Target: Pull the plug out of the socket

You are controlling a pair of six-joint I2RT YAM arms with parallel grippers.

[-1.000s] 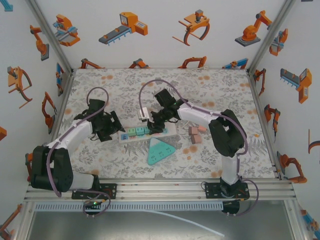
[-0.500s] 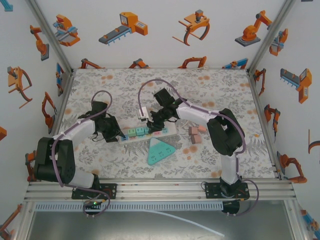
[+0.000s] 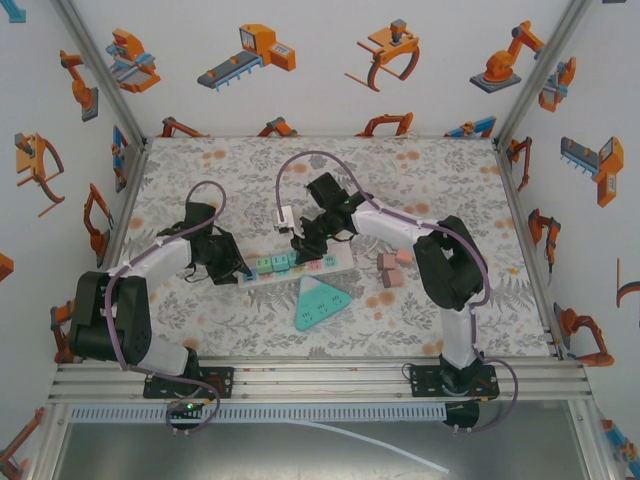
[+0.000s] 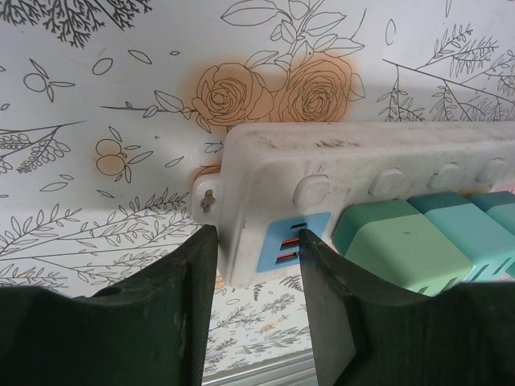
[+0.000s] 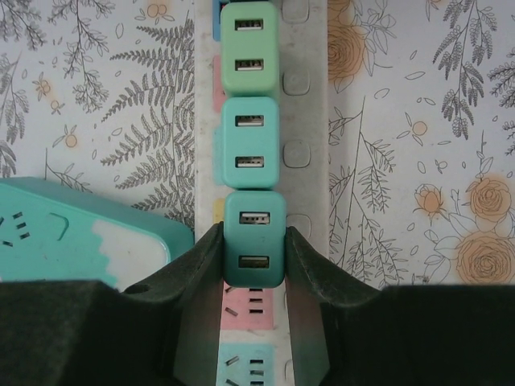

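Grippers clamp at the power strip [image 4: 362, 153]
The right gripper [image 5: 253, 239] pinches a teal plug [image 5: 253, 217] standing on the strip, third in line with two other plugs [image 5: 249, 48]; the left gripper [image 4: 253, 245] squeezes the strip's end. A teal triangular socket block [image 3: 320, 302] lies just beside the strip on a floral tablecloth [image 3: 420, 170], between white walls [image 3: 330, 90] bearing robot stickers [image 3: 250, 55].

- A white socket strip [image 3: 345, 260] is laid flat on the flowered surface [image 3: 400, 180].
- Three green-to-teal plugs [image 5: 250, 141] are seated in a row on it, each with two USB ports facing up.
- The nearest plug [image 5: 253, 239] is pinched between the right fingers [image 5: 201, 273].
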